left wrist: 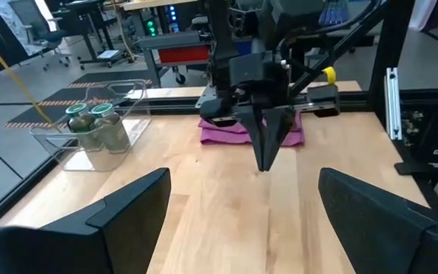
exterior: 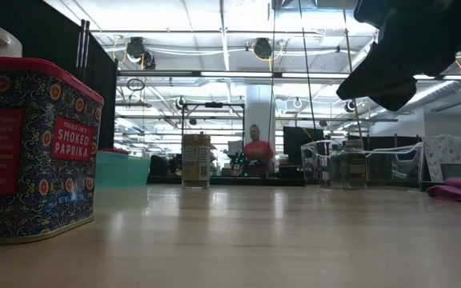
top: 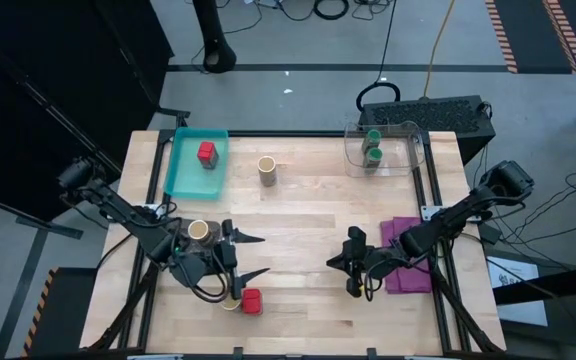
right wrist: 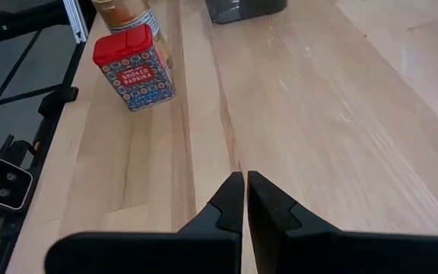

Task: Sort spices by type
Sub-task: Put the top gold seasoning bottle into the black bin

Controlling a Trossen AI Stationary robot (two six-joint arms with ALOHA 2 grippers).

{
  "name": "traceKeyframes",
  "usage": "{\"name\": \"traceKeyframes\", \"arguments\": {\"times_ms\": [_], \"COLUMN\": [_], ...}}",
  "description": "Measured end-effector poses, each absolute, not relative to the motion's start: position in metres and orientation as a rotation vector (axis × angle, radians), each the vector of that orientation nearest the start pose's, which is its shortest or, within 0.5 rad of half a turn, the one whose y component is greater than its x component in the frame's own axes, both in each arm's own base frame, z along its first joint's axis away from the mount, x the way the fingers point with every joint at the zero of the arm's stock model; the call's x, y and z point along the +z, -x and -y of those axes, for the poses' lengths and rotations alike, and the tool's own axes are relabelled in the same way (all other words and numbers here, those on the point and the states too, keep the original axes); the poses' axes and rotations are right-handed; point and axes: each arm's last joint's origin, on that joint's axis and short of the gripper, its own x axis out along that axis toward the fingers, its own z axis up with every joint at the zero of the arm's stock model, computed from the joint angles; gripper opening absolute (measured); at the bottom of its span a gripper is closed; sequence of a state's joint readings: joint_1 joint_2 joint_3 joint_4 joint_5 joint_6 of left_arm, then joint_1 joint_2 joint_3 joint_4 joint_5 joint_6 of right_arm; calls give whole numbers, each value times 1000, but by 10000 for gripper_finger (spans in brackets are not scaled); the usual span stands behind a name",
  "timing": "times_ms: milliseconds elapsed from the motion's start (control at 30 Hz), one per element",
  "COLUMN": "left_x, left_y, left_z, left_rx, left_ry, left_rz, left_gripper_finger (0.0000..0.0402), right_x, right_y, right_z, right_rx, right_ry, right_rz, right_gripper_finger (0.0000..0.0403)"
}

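Observation:
My left gripper (top: 255, 255) is open and empty, high over the table's near left. A red paprika tin (top: 252, 301) stands just nearer the front edge, with a tan cream-topped jar (top: 230, 300) at its left. A second tan jar (top: 198, 231) stands beside my left arm, and a third (top: 266, 170) stands far of centre. Another red tin (top: 206, 153) stands in the teal tray (top: 183, 175). Two green-lidded jars (top: 373, 147) stand in a clear container (top: 408, 140). My right gripper (top: 353, 268) is shut and empty near the table's middle, pointing toward the paprika tin (right wrist: 134, 67).
A purple cloth (top: 408, 255) lies at the table's right, under my right arm. Bare wood (top: 308, 210) lies between the two grippers and toward the far edge. Black rails (top: 430, 190) run along the table's sides. A person (exterior: 256, 152) shows far off beyond the table.

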State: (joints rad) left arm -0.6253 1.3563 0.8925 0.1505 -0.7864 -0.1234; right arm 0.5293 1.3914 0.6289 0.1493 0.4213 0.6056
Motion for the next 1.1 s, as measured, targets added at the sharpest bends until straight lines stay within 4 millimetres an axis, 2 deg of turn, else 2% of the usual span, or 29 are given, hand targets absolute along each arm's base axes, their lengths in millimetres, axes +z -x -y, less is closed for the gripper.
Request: {"name": "traceKeyframes", "arguments": {"times_ms": [167, 300, 433, 600, 700, 900, 1100], "left_x": [278, 278, 281, 288, 293, 294, 287], "left_y": [-253, -258, -265, -279, -287, -293, -293], "left_z": [150, 141, 129, 106, 89, 69, 61], "left_rx": [194, 226, 260, 278, 274, 283, 300], "left_ry": [-104, -114, -214, -327, -318, -245, -253], "left_rz": [-232, -235, -234, -195, -175, -239, -331], "left_gripper_finger": [341, 341, 341, 341, 341, 341, 341], "right_x": [183, 181, 181, 203, 208, 196, 193], "right_y": [-238, -240, -246, -258, -259, -249, -245], "right_z": [-124, -114, -104, -108, -108, -102, -98], "right_rx": [-111, -203, -215, -155, -168, -289, -415], "right_ry": [-303, -392, -523, -569, -538, -510, -640], "right_rz": [-535, -538, -563, -533, -571, -743, -740], "right_gripper_finger": [0, 0, 0, 0, 0, 0, 0]}}
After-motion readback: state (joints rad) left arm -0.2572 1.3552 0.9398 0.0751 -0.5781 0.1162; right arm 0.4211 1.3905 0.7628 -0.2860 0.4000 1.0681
